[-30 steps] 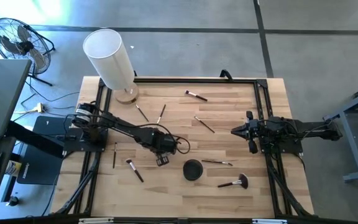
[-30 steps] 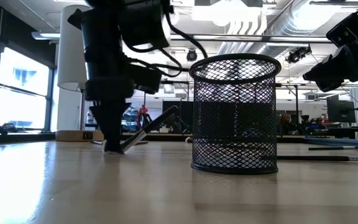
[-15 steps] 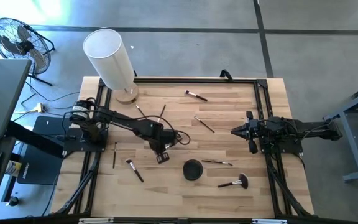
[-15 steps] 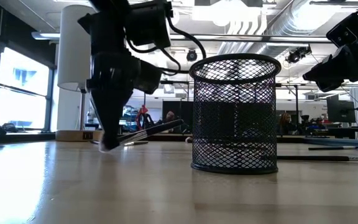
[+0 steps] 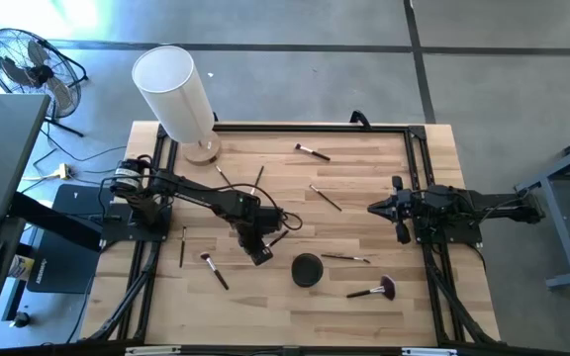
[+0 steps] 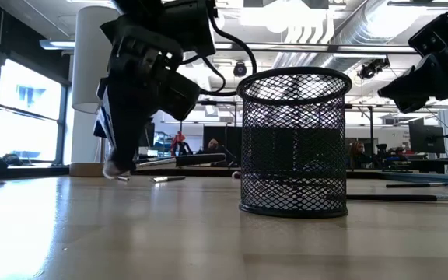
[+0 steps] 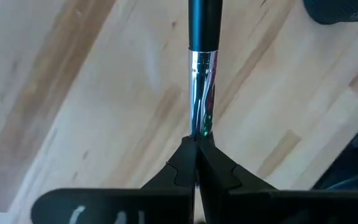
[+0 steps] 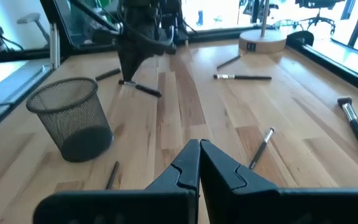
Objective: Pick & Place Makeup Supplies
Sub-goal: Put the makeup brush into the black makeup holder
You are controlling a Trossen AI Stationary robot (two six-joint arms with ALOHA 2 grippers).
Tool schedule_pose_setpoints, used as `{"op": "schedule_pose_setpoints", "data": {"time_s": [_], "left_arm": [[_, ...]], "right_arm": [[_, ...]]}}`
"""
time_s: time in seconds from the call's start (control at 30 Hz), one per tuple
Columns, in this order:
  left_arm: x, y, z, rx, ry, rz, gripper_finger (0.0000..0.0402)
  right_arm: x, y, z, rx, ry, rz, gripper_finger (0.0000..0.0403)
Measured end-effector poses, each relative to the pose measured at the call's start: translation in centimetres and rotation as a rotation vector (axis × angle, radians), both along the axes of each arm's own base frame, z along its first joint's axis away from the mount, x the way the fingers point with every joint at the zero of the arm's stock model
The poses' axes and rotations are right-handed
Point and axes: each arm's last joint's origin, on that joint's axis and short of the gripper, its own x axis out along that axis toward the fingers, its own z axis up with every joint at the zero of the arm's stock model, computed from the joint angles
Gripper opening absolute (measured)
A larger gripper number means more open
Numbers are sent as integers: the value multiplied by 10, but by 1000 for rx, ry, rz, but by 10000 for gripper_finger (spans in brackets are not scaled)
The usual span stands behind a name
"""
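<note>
The wooden table [image 5: 364, 188] carries a tall white cylinder [image 5: 174, 91] at its far left corner and a black mesh cup [image 5: 307, 269] near the front middle. The left gripper [image 5: 259, 251] sits just left of the cup, its fingers [image 7: 185, 168] clamped on a brush [image 7: 202, 68] with a black handle and silver ferrule. The right gripper [image 5: 376, 209] waits closed and empty at the table's right side. Other brushes [image 5: 312, 151] lie scattered, including a reddish fluffy-headed brush [image 5: 372, 291] right of the cup
</note>
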Motion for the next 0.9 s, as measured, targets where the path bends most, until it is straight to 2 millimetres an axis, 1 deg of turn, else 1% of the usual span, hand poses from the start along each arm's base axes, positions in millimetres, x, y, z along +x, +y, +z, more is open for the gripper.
{"op": "schedule_pose_setpoints", "data": {"time_s": [0.1,0.2,0.27,0.33,0.47,0.57,0.7,0.8,0.9], "left_arm": [[3,4,2,-71,-24,5,0],[5,16,3,-123,-31,29,0],[6,28,3,-156,-30,59,0],[6,42,4,-186,-32,96,0],[5,73,5,-221,-42,178,0],[4,95,11,-239,-70,201,0],[9,118,32,-196,-155,170,0],[12,129,52,-122,-192,134,0],[13,133,74,-38,-190,90,0]], "right_arm": [[1,0,5,37,-61,-7,2],[5,0,8,34,-103,-15,1],[8,0,8,-15,-95,-21,1],[14,-1,11,-76,-73,-64,1],[31,-1,27,-206,-10,-151,1],[53,1,41,-308,92,-158,1],[93,7,57,-500,261,-171,1],[131,16,65,-662,365,-125,3],[167,25,68,-787,460,-96,17]]}}
